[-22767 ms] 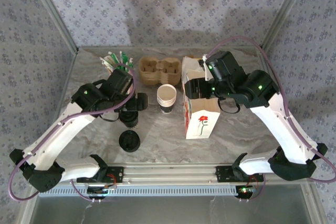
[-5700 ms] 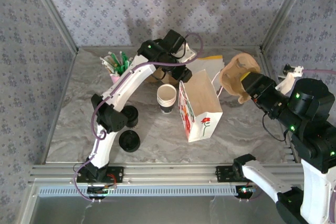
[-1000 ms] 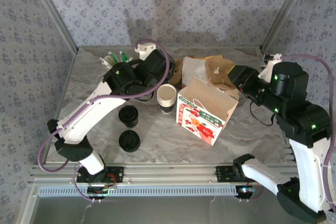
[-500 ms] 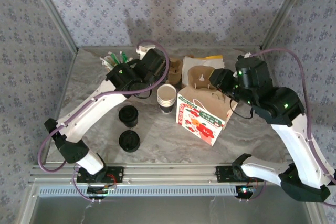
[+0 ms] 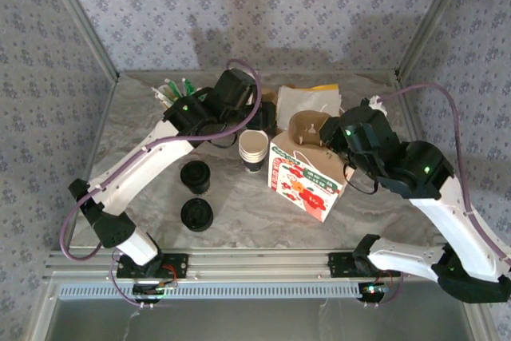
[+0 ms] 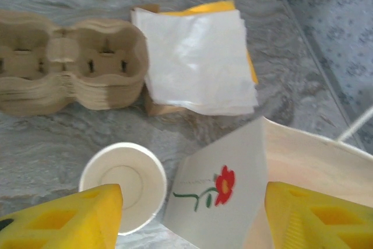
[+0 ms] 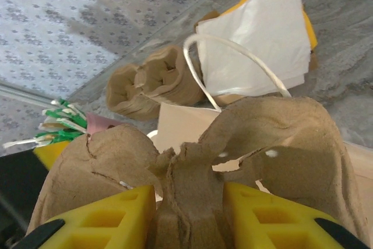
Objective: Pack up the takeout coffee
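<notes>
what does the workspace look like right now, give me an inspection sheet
surface: marbled table, no spill seen
job's things: paper bag upright; takeout coffee upright, lidded, outside it
clutter: white cup stack, loose lid, napkins, carrier stack, green stirrers
claws: left claw open above bag and cup stack; right claw shut on pulp carrier
cables: purple cables loop above both arms
surroundings: patterned walls, metal frame posts
</notes>
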